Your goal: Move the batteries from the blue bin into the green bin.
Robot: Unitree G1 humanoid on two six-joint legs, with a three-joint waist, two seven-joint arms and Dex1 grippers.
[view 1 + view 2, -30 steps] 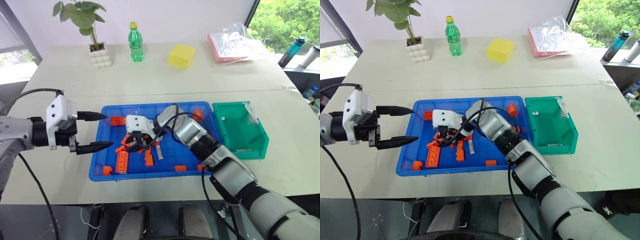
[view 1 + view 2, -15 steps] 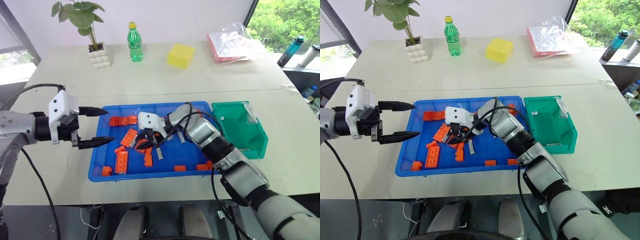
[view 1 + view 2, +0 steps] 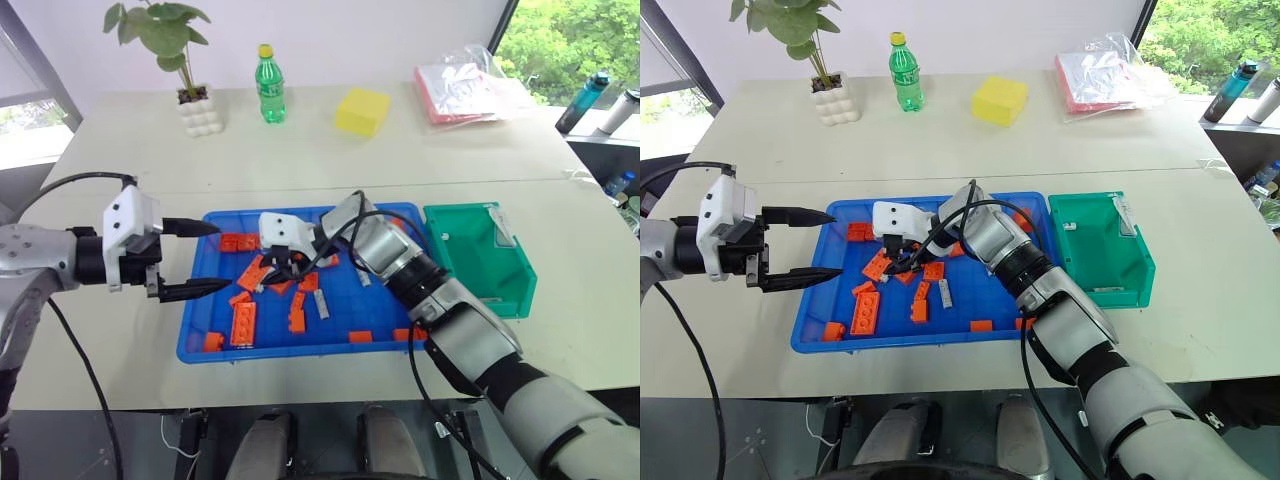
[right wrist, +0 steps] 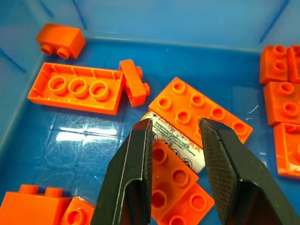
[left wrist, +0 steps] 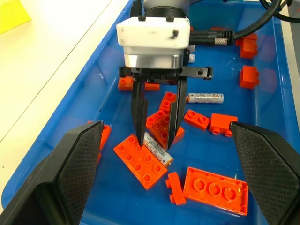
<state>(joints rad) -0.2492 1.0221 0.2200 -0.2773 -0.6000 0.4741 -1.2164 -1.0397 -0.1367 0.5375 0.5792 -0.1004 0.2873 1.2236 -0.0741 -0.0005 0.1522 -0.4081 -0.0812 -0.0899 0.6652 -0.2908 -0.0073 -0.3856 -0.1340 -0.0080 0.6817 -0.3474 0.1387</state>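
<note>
Silver battery (image 4: 176, 140) wedged among orange bricks (image 4: 199, 112), between the part-open, empty right pincer's (image 4: 174, 140) tips; left pincer (image 3: 195, 258) wide open, empty.

Several silver batteries (image 5: 157, 147) (image 5: 205, 98) lie flat among orange bricks in the blue bin (image 3: 205, 341); the green bin (image 3: 482, 260) sits beside it.

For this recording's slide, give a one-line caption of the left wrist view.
Right gripper poised open over a battery wedged among orange bricks in the blue bin.

several batteries (image 5: 157, 147), one blue bin (image 3: 196, 330), one green bin (image 3: 520, 285).
</note>
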